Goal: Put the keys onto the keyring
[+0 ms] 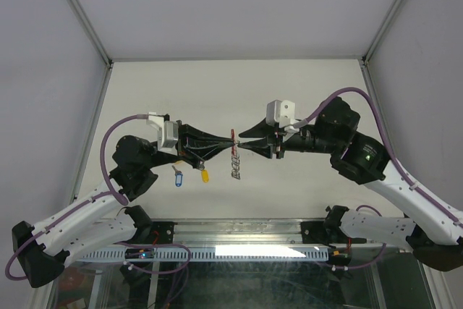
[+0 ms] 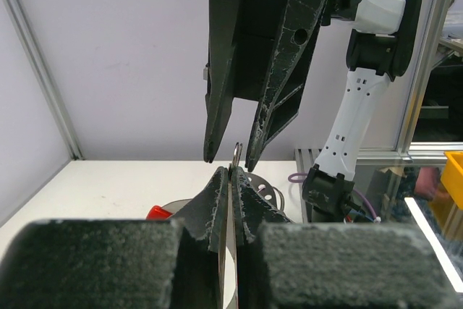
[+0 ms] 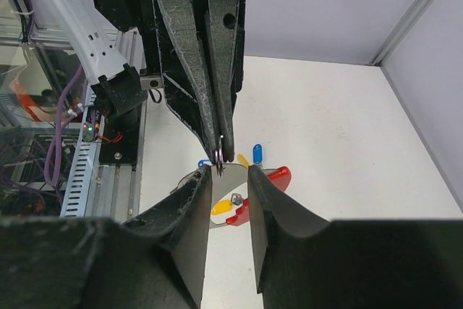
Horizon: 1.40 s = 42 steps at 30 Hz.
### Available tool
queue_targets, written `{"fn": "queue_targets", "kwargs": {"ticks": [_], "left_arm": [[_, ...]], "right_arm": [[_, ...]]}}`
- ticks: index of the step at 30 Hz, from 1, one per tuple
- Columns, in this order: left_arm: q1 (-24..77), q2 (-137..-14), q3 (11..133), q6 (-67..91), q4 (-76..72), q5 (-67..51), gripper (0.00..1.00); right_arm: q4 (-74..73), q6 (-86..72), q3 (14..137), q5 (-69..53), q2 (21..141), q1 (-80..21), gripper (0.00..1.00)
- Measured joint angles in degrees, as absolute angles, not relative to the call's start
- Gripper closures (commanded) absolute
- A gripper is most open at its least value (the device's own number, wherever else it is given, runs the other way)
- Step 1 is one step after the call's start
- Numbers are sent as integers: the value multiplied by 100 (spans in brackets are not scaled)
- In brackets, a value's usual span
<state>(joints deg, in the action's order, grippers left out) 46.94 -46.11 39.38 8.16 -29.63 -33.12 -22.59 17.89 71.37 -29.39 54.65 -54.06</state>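
Observation:
My left gripper [image 1: 228, 145] [image 2: 230, 170] is shut on a small silvery metal ring [image 2: 236, 151] [image 3: 218, 157], held above the table. The ring belongs to the keyring. My right gripper [image 1: 244, 145] [image 3: 230, 171] is open, tip to tip with the left, its jaws on either side of the ring. Below them hangs the keyring's red crescent [image 3: 278, 177] [image 2: 159, 213] with its beaded chain [image 1: 237, 168]. On the table are a yellow-tagged key [image 3: 223, 208], two blue tags [image 3: 256, 153] [image 3: 204, 163] and another yellow tag [image 3: 242, 159]. A blue key [image 1: 176, 177] and a yellow key [image 1: 205, 175] show in the top view.
The white table [image 1: 304, 92] is walled by grey panels with metal posts at the back corners. A metal rail with cables [image 1: 217, 251] runs along the near edge between the arm bases.

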Motion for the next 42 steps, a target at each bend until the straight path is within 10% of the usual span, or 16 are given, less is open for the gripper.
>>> {"fn": "queue_targets", "kwargs": {"ticks": [26, 32, 42], "left_arm": [[4689, -4626, 3938, 814, -2943, -3341, 99], [4681, -4541, 3938, 768, -2825, -3245, 54], [4694, -4077, 3940, 779, -2134, -2683, 36]], "right_arm": [[-2198, 1765, 7137, -3133, 5588, -5404, 100], [-2032, 1855, 6982, -3100, 5476, -5406, 100], [-1160, 2952, 5887, -2982, 4619, -5424, 100]]}}
